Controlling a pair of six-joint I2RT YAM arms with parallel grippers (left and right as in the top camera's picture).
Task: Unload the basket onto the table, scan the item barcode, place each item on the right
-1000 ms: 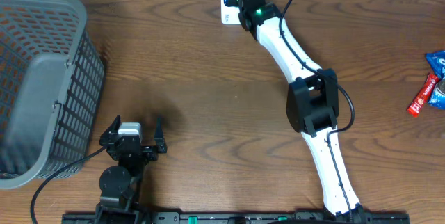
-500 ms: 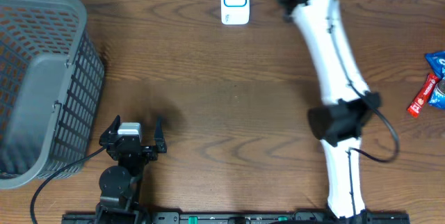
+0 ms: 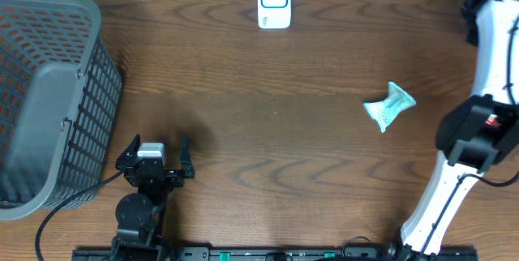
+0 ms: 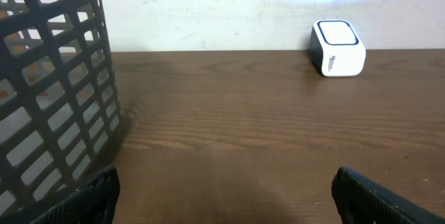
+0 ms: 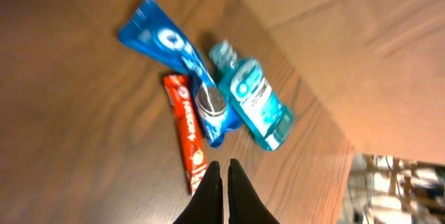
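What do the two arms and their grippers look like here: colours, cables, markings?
Right arm: white tubular links, a bulky black elbow joint, and a thin black cable alongside. Right gripper: slim black fingers. Left arm: all black, with a silver block behind the left gripper, black fingers, and a black cable trailing off.

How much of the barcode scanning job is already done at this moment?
Done: nothing certain; a teal packet lies alone on the table. In hand: nothing; the right fingers are shut, empty, near the blue packet. Left: grasp an item, show it to the scanner.
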